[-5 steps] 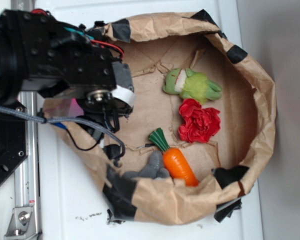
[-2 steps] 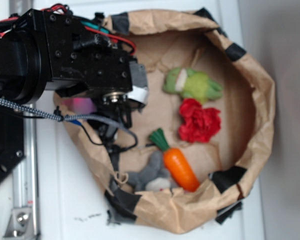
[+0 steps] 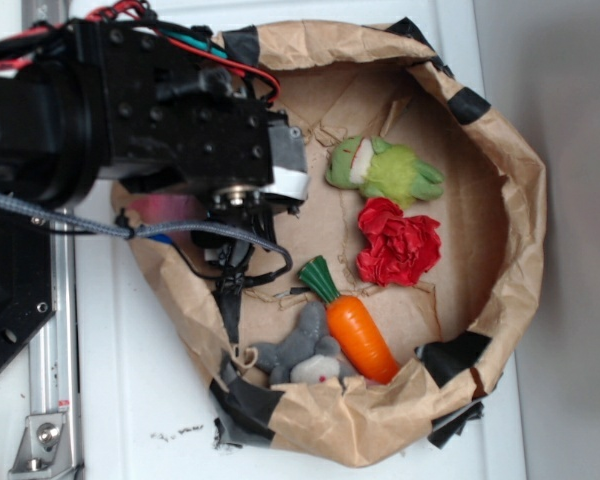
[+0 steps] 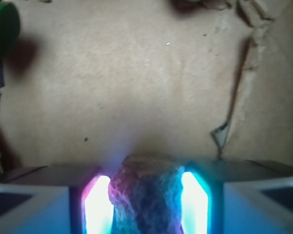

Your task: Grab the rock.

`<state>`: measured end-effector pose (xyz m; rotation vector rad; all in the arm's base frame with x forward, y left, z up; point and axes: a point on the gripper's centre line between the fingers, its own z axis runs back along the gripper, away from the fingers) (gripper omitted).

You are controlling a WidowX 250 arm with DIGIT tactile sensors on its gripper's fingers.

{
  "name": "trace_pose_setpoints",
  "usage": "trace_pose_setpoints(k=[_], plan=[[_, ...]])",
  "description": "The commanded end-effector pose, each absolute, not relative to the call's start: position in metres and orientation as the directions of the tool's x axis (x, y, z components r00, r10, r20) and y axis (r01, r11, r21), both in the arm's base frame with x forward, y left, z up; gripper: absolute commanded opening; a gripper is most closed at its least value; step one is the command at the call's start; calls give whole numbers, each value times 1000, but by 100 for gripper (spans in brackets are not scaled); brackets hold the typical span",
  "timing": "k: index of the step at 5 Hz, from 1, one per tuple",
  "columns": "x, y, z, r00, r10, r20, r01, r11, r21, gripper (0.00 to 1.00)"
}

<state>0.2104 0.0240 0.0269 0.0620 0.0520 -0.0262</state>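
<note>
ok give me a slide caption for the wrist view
Rock wedged between the pincer's glowing pads, above the brown paper floor.

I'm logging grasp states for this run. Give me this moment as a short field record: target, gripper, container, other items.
target: rock, between the glowing finger pads
gripper: gripper closed on the rock, above the paper floor
container: brown paper bin, black tape on its rim
other items: carrot toy, grey plush, red cloth flower, green plush

From the exterior view we look straight down on the paper basket [image 3: 510,150]; our wrist view faces its floor closely, sharing that brown paper.
</note>
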Motion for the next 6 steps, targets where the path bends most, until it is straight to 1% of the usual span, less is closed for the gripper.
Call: trace_pose_setpoints(k=[1, 2, 3, 4, 5, 6], plan=[[209, 20, 66, 994, -12, 108, 0, 994, 109, 0], [214, 21, 113, 977, 131, 168, -144, 987, 69, 0], [231, 26, 164, 904, 305, 299, -309, 950, -35, 0], [242, 21, 215, 885, 318, 341, -312, 947, -72, 0], [247, 16, 218, 887, 323, 330, -311, 946, -92, 0], [246, 17, 211, 889, 330, 316, -316, 944, -98, 0]])
